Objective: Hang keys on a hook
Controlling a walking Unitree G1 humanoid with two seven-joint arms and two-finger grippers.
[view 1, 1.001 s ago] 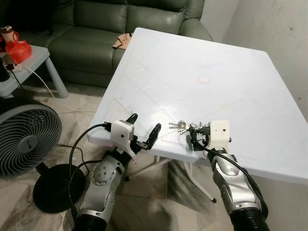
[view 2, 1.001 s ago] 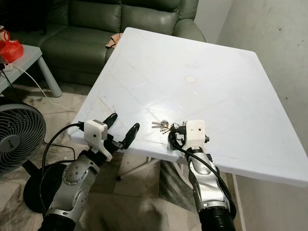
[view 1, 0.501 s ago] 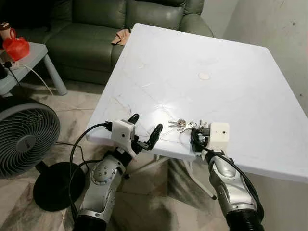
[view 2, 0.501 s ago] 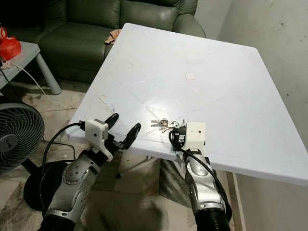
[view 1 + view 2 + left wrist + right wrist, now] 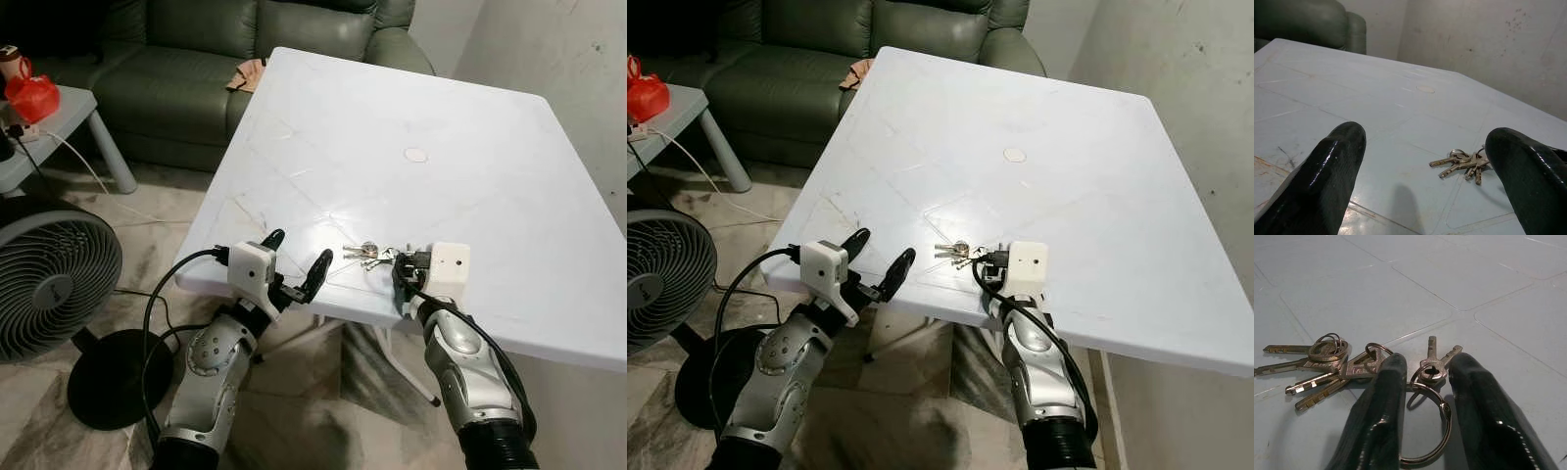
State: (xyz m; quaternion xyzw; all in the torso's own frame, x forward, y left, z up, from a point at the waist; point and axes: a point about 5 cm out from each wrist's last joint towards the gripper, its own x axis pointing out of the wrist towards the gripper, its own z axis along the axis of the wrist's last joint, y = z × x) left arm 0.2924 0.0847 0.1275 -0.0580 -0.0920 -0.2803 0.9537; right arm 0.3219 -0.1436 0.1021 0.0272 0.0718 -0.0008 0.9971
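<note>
The keys lie on the white table near its front edge. The right gripper straddles their big ring, fingers narrow, seemingly not yet clamped. The left gripper hovers spread wide at the table's edge.

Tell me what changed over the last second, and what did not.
The right claw barely moved at the keys; its fingers now straddle the key ring, not yet closed on it. The keys lie where they were. The left claw stayed open at the table's near edge. The camera view shifted slightly.
</note>
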